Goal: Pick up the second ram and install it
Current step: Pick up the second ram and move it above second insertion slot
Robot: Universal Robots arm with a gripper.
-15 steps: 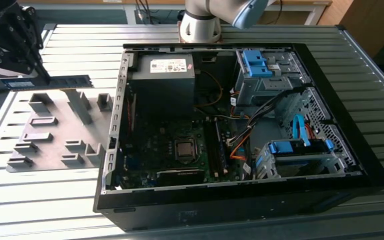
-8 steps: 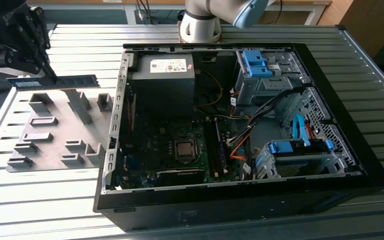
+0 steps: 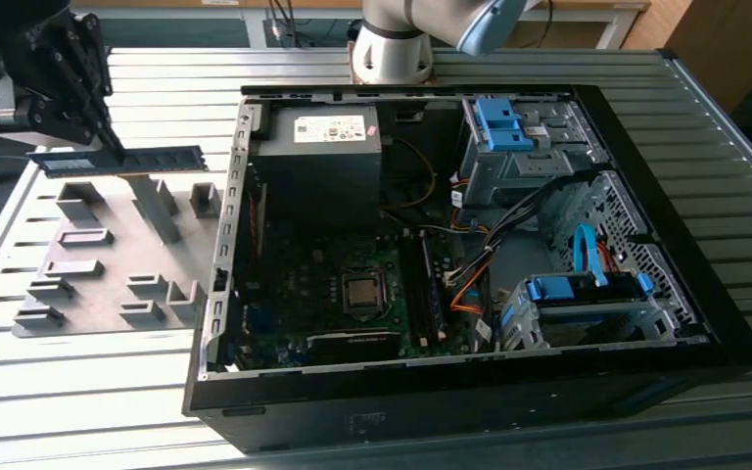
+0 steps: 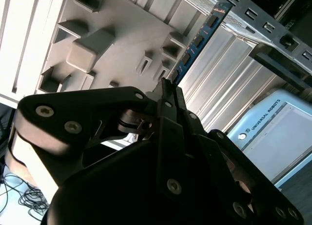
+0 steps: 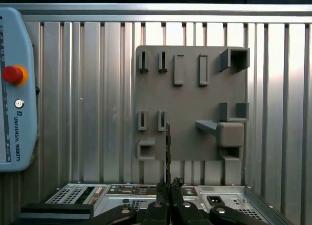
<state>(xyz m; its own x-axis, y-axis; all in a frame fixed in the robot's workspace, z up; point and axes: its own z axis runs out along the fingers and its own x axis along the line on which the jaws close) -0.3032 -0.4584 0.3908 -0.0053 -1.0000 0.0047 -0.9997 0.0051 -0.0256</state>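
My gripper (image 3: 99,147) hangs at the far side of the exterior view's left, shut on the middle of the second ram (image 3: 125,160). The ram is a long blue-green stick, held level and on edge above the grey fixture plate (image 3: 102,264). In the second wrist view the ram (image 4: 197,42) runs out from between the black fingers (image 4: 168,95) over the fixture plate (image 4: 122,39). The first wrist view shows the ram (image 5: 167,144) edge-on as a thin strip rising from the gripper (image 5: 169,187), in front of the fixture plate (image 5: 190,103).
An open computer case (image 3: 226,245) lies at the exterior view's middle and right, with the motherboard's long black slots (image 3: 422,289) beside the processor socket (image 3: 361,293). Blue drive cages (image 3: 572,294) and cables fill its right. A teach pendant (image 5: 14,112) lies on the ribbed metal table (image 3: 689,117).
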